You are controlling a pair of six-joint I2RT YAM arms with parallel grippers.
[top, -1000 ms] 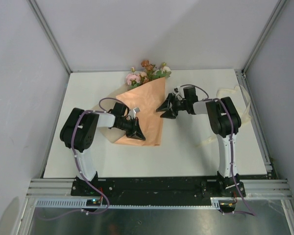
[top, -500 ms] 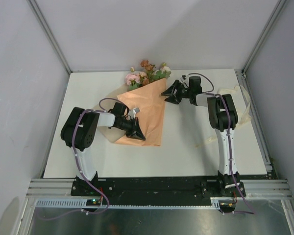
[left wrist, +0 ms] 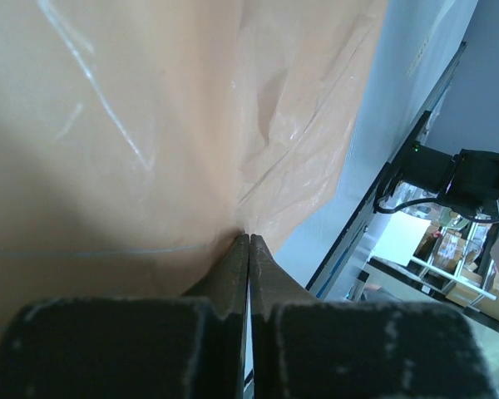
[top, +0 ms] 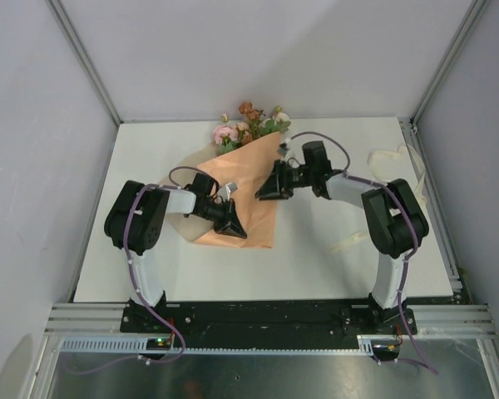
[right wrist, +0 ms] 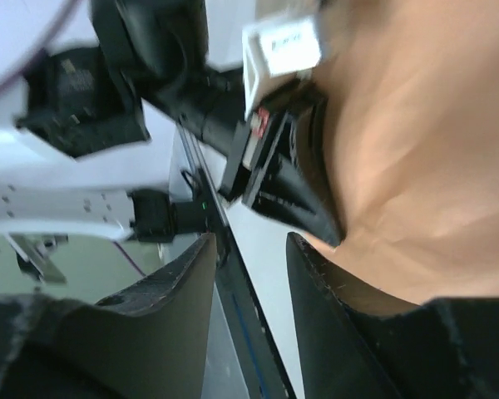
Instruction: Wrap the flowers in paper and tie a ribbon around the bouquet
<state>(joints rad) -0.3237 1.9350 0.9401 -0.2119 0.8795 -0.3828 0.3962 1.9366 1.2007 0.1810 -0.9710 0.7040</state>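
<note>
The bouquet lies on the white table, a peach-orange paper (top: pixel 248 179) cone with the flowers (top: pixel 249 125) sticking out at its far end. My left gripper (top: pixel 234 228) is shut, its tips (left wrist: pixel 249 237) pressed into a crease of the paper (left wrist: pixel 150 125) near the cone's narrow end. No paper shows between its jaws. My right gripper (top: pixel 269 188) is open at the cone's right edge. In the right wrist view only table shows between its fingers (right wrist: pixel 251 241), and one finger is in the air above the paper (right wrist: pixel 416 166). The ribbon (top: pixel 389 156) lies at the table's right side.
The ribbon trails along the right edge of the table down to a loose end (top: pixel 350 241). Metal frame posts (top: pixel 83 58) and grey walls close the cell on three sides. The left arm's fingers (right wrist: pixel 303 208) show in the right wrist view, close to my right gripper.
The right gripper has swung from the cone's upper right corner down and left to the middle of its right edge, and its jaws have narrowed. The left gripper has stayed put.
</note>
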